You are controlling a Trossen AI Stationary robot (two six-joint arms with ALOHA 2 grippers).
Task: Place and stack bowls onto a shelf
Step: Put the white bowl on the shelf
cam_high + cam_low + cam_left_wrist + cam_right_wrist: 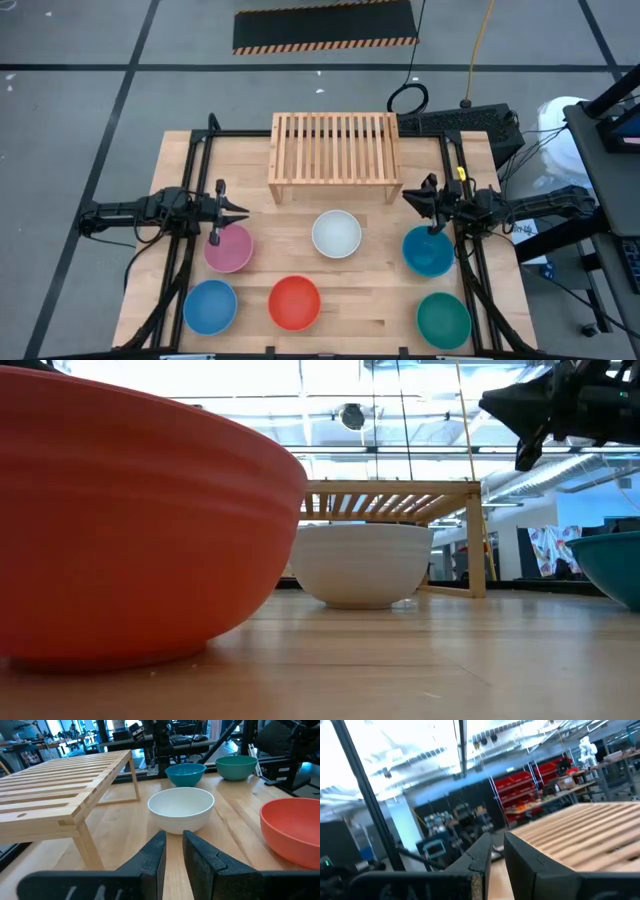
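We see the low light-wood slatted shelf (335,155) bare at the back of the counter (380,300). Six round plastic bowls sit in front: pink (229,248), white (336,234), teal-blue (429,251), blue (210,306), red (294,302), green (443,319). Left gripper (243,212) hovers by the pink bowl, right gripper (408,197) by the teal-blue; both jaws nearly closed, empty.

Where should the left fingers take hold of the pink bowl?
Likely on the pink bowl's rim, coming from above with one finger inside and one outside: it sits upright and open, and the wall is thin. The left gripper sits just over its far edge.
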